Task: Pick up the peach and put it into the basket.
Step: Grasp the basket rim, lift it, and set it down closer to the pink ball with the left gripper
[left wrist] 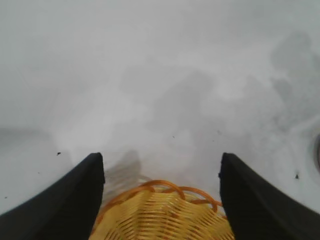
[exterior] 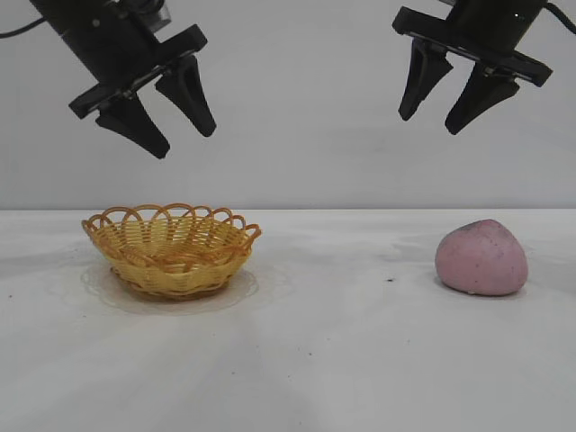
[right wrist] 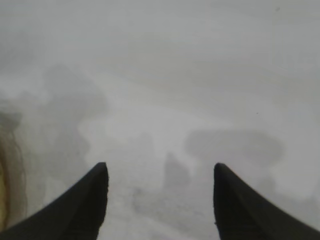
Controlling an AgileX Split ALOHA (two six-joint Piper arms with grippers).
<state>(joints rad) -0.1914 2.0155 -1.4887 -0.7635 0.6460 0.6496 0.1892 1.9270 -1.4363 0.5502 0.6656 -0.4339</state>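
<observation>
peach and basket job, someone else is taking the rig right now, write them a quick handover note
Left tool: open, holding nothing, raised above the basket.
Right tool: open, holding nothing, raised above the table, up over the peach's side.
Peach: lying on the table at the right, well apart from the basket, untouched.
Basket: upright on the table at the left, nothing seen in it.
Done: nothing yet.
Left: lower the right tool onto the peach, close on it, carry it across, release it into the basket.

Lab bench: bare white table [exterior: 315, 360], blank wall [exterior: 297, 108].
</observation>
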